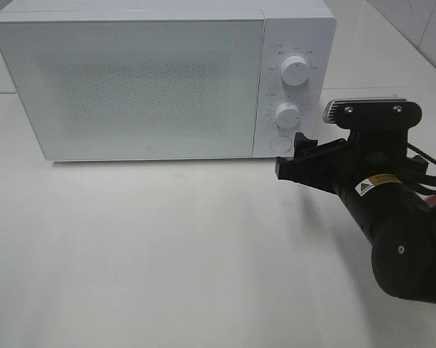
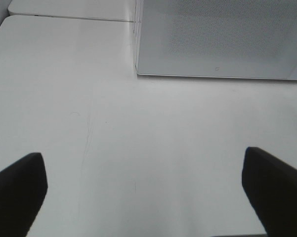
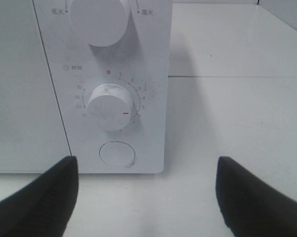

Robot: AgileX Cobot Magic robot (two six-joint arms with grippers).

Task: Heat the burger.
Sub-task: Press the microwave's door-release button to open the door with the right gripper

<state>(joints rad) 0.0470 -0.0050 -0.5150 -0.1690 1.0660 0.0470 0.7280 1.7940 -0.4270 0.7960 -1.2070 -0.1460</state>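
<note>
The burger is out of view; nothing shows through the shut, speckled door of the white microwave [image 1: 130,80]. My right gripper [image 1: 294,156] stands open just in front of the microwave's control panel, low near the round door button [image 1: 281,143]. In the right wrist view, the right gripper [image 3: 147,173] has its jaws wide apart and empty, facing the door button [image 3: 117,153] and the timer knob [image 3: 111,106], whose red mark points away from 0. My left gripper [image 2: 143,155] is open and empty over the bare table, short of the microwave [image 2: 222,39].
The microwave fills the back of the white table [image 1: 167,254]. Above the timer knob [image 1: 287,114] sits a second knob [image 1: 296,70]. The right arm's black body [image 1: 399,232] occupies the table's right side. A table seam [image 2: 69,18] runs behind the microwave.
</note>
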